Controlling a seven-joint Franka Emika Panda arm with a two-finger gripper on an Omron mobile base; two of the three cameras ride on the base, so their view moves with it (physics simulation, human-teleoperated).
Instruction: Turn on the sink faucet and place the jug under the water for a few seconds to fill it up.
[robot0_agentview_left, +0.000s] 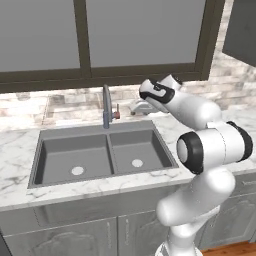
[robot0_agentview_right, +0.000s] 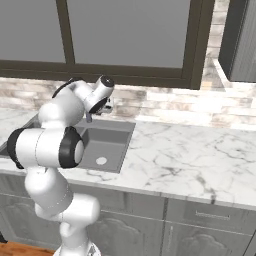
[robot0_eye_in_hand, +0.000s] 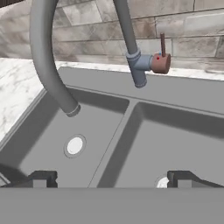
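Observation:
The dark grey double-bowl sink (robot0_agentview_left: 109, 150) (robot0_eye_in_hand: 118, 144) is set into the marble counter, with a round light drain in each bowl. The faucet (robot0_agentview_left: 106, 105) (robot0_eye_in_hand: 129, 30) stands behind the divider, and its curved spout (robot0_eye_in_hand: 43, 61) hangs over the left bowl. No water comes from the spout. Its reddish-brown lever (robot0_agentview_left: 116, 115) (robot0_eye_in_hand: 161, 62) sticks out to the right. My gripper (robot0_agentview_left: 137, 106) (robot0_agentview_right: 107, 105) (robot0_eye_in_hand: 111, 179) hovers open and empty above the right bowl, a little right of the lever and pointing at the faucet. The jug is out of view.
A dark-framed window (robot0_agentview_left: 90, 35) and a brick backsplash (robot0_agentview_left: 65, 107) rise behind the sink. Marble counter (robot0_agentview_right: 190, 155) stretches away to the right. A dark upper cabinet (robot0_agentview_right: 240, 40) hangs at the far right. Grey cabinet doors run below the counter.

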